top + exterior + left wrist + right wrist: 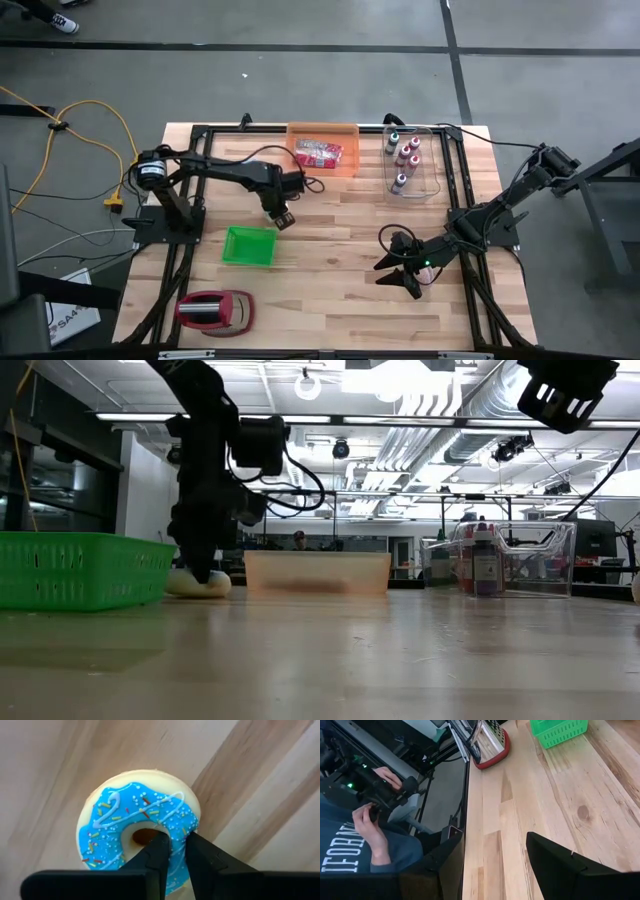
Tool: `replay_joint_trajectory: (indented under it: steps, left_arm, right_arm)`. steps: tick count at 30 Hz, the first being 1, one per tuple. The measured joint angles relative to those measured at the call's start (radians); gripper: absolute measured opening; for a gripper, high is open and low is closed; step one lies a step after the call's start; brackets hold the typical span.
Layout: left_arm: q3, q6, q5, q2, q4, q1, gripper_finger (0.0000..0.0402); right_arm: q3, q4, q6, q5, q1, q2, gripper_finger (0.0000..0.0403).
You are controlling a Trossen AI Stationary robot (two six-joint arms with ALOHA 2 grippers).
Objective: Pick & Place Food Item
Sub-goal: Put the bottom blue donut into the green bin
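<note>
Left gripper points nearly straight down over the doughnut, one finger in the hole and one outside, pinching the blue-iced ring — a grip that keeps it from rolling. The doughnut lies on the table just beyond the green basket, its likely destination. Right gripper waits at the near right, fingers spread, empty.

Grey concrete floor around the table; bright ceiling lights, exposed ducts overhead.
</note>
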Motion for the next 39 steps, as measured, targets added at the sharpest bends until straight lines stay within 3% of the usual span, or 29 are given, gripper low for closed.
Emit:
replay_joint_trajectory:
  steps: [4, 13, 26, 39]
  left_arm:
    - [0.001, 0.029, 0.077, -0.01, 0.008, 0.035, 0.0051]
    - [0.003, 0.037, 0.077, -0.132, -0.009, 0.043, 0.0051]
    - [0.003, 0.014, -0.029, -0.323, -0.106, -0.033, 0.0051]
    - [0.003, -0.207, -0.028, -0.354, -0.172, -0.242, 0.0051]
  right_arm:
    - [0.0, 0.0, 0.0, 0.0, 0.0, 0.0, 0.0204]
    - [0.0, 0.001, 0.0, 0.0, 0.0, 0.0, 0.0204]
    - [0.0, 0.001, 0.0, 0.0, 0.0, 0.0, 0.0204]
    - [0.0, 0.002, 0.0, 0.0, 0.0, 0.0, 0.0204]
